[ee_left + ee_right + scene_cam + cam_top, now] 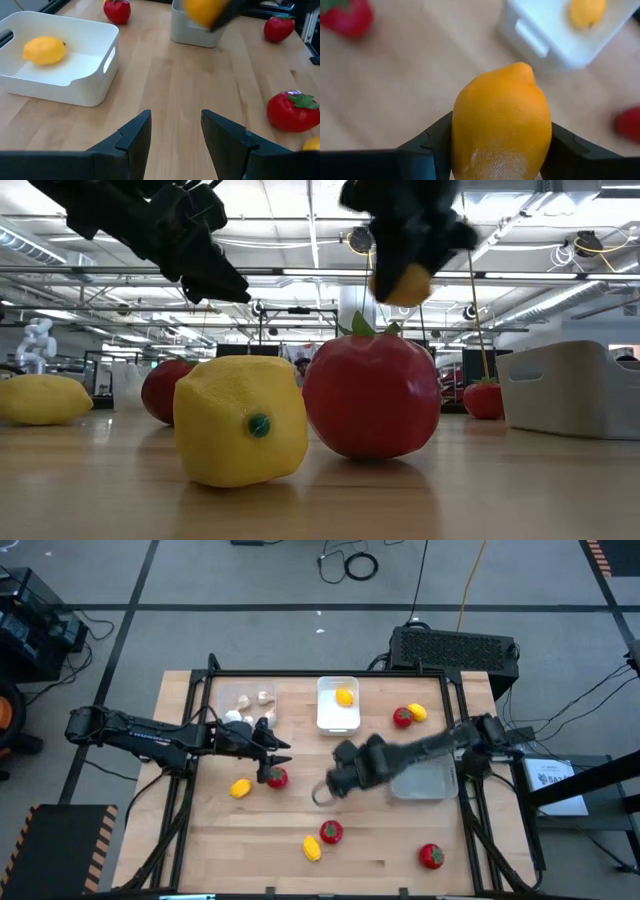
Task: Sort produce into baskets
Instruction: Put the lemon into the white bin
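Note:
My right gripper (332,785) hangs over the table's middle, shut on an orange lemon-shaped fruit (500,120). My left gripper (175,135) stands open above the wood at the left, just beyond a tomato (277,777), with nothing between its fingers. The white basket (325,720) holds a yellow fruit (345,696). The clear basket (240,692) holds whitish bulbs (262,698). The grey basket (428,784) lies partly under my right arm. Tomatoes (330,832) (431,856) (403,717) and yellow fruits (240,788) (312,848) (417,712) rest on the table. My right gripper pinches the orange fruit's two opposite sides (465,145) between its two fingers. The fingers slant down from the table's right side. The fruit's pointed end (522,67) faces away from the wrist. It hangs clear of the table, high above the tomato in the low view (405,283).
A black frame (330,673) runs along the table's far edge and down its sides. A black box (455,648) stands behind the far right corner. Bare wood (380,840) lies between the loose pieces near the front.

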